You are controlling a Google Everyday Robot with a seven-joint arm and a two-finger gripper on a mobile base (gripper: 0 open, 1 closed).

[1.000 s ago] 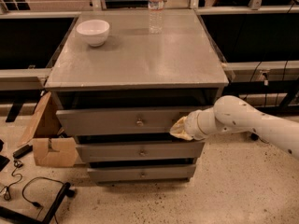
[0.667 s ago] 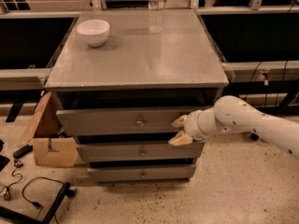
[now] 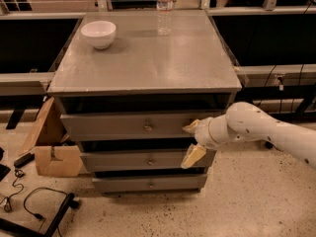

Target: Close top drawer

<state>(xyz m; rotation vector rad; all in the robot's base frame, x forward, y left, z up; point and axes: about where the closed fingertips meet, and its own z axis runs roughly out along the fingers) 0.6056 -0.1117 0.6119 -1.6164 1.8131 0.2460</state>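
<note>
Top drawer [image 3: 113, 125] is noted partly pulled out under the desk [image 3: 148, 65]. Pincer [image 3: 192, 141], fingers spread apart, is set against its right front. Push is best kept square and level.

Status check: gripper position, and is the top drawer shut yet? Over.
Gripper open, at the right end of the top drawer front. Drawer not yet shut, sticking out. Nothing seen blocking it; bowl and bottle sit up top.

White bowl [image 3: 98, 33] near back left corner of the bench [image 3: 148, 68], water bottle [image 3: 164, 9] at its back edge, cardboard box [image 3: 47, 149] on the floor below its left edge, pincer [image 3: 192, 141] spread below its front right corner.
</note>
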